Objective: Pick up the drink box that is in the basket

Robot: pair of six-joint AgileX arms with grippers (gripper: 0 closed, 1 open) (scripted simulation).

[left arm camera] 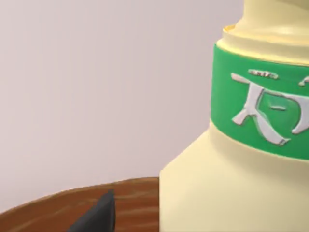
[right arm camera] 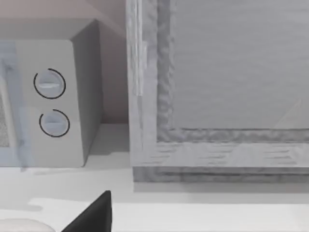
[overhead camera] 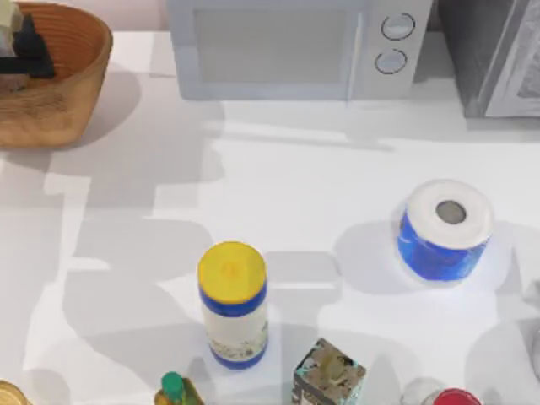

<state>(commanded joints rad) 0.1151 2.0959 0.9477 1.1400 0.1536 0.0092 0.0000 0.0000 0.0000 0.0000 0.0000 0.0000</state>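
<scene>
The left gripper [overhead camera: 18,46] is inside the basket [overhead camera: 80,76], which sits left of the microwave [overhead camera: 287,46] at the table's far left corner. From above it shows as a dark block pressed up against the carton [overhead camera: 7,25]; whether its fingers are spread or pinched on the carton I cannot tell. In the left wrist view one dark finger [left arm camera: 99,217] sits low over the basket's brown rim [left arm camera: 58,203], with the carton [left arm camera: 227,183] very close beside it, its green collar [left arm camera: 260,116] just above finger height.

The carton stands upright in the basket, long axis vertical, right next to the gripper, so any grasp should close on its flat sides and the lift should go straight up past the rim. The left arm is plainly the nearer one.

The right arm idles right of the microwave, one finger [right arm camera: 91,215] visible, facing a grey cabinet [right arm camera: 217,96].
</scene>
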